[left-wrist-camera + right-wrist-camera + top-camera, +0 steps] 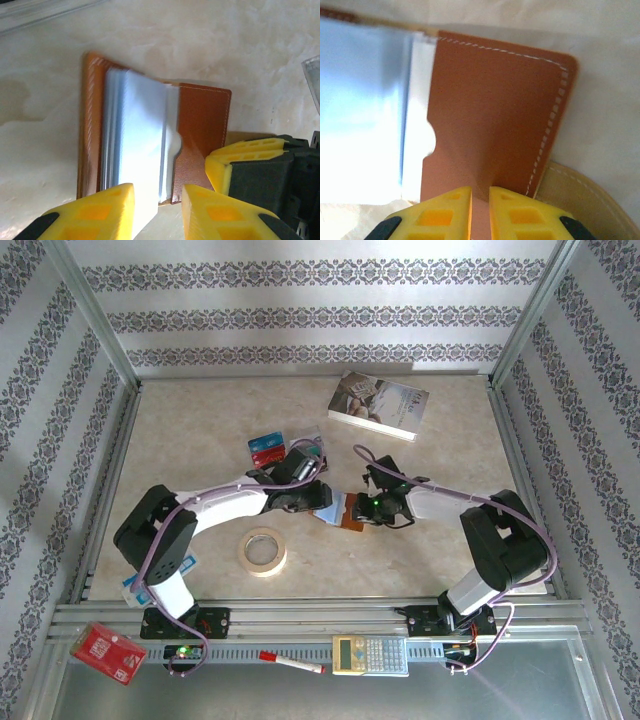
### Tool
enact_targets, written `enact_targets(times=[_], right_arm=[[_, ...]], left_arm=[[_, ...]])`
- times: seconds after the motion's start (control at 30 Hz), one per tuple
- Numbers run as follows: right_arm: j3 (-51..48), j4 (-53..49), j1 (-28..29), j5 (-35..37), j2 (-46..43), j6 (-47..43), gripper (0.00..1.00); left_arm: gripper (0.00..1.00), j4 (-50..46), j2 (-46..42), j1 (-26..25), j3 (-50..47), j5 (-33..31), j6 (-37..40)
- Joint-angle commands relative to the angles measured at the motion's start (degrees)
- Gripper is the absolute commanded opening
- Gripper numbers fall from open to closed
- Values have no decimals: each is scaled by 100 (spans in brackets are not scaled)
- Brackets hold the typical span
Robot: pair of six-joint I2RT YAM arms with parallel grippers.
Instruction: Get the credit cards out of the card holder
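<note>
Two credit cards (266,449) lay out on the bench (200,430) beyond my left fingers (107,212). I couldn't tell whether the sleeves (140,135) held more. The card holder (202,125) lay open, its long axis running from my left fingers to my right fingers (445,215). The left stood part open, sleeve edges between them. The right pinched its leather flap.

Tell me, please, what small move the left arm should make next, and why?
Probably close the left gripper: its open fingers straddle the edge of the clear sleeves, while the right gripper pinches the card holder by its leather flap, seemingly steadying it.
</note>
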Motion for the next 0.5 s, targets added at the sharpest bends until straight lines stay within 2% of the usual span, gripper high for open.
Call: enact_targets(times=[0.0,0.17,0.47], right_arm=[[-143,-33,142,6,21,262,19],[-70,-101,170,115,129,209,19],[64,-290,83,317,163,18,19]], left_arm=[[32,-423,-157,63,-140,-313,-119],[32,-522,6,107,-47,-358,-71],[31,-963,204,134,569,-582,462]])
